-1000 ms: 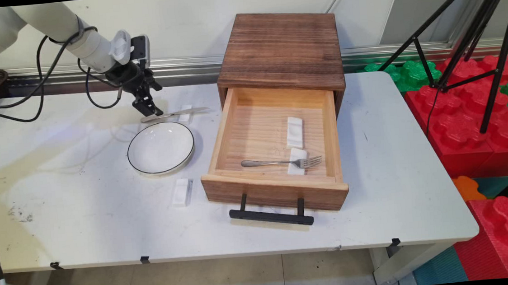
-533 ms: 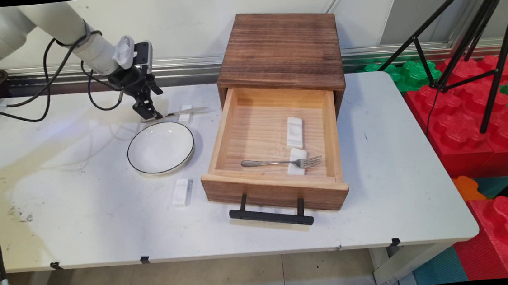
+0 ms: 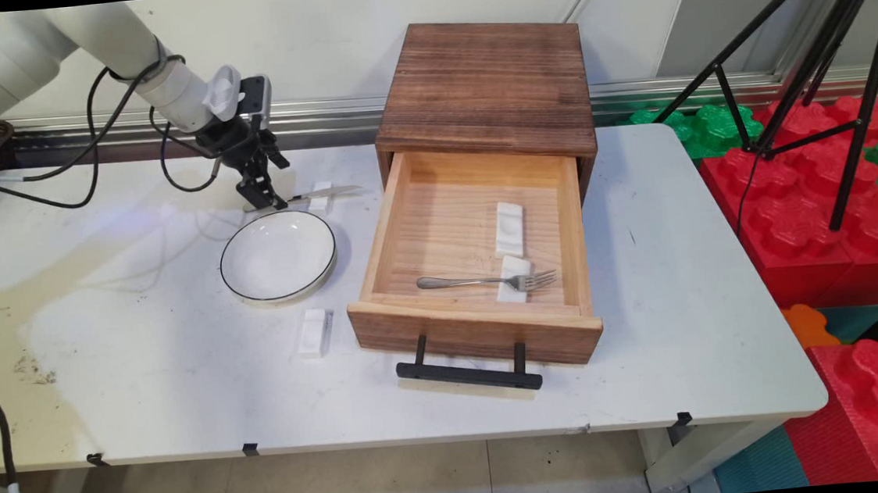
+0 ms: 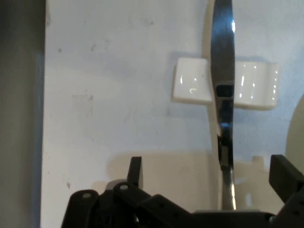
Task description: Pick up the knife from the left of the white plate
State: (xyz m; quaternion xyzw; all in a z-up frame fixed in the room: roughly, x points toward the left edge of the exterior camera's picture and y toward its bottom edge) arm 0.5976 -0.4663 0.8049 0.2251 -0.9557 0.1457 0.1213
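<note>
A silver table knife lies at the back of the table, resting across a small white cutlery rest. My gripper is low over the knife's handle end, just behind the white black-rimmed plate. In the hand view the knife runs up the picture over the rest. Its handle passes between the two fingers, nearer the right one. My gripper is open and holds nothing.
A wooden cabinet stands at the back with its drawer pulled out. In the drawer lie a fork and two white rests. Another white rest lies in front of the plate. A black tripod and red foam blocks are at the right.
My gripper has moved a little to the right and down, closing in on the knife's handle. Nothing on the table has shifted.
</note>
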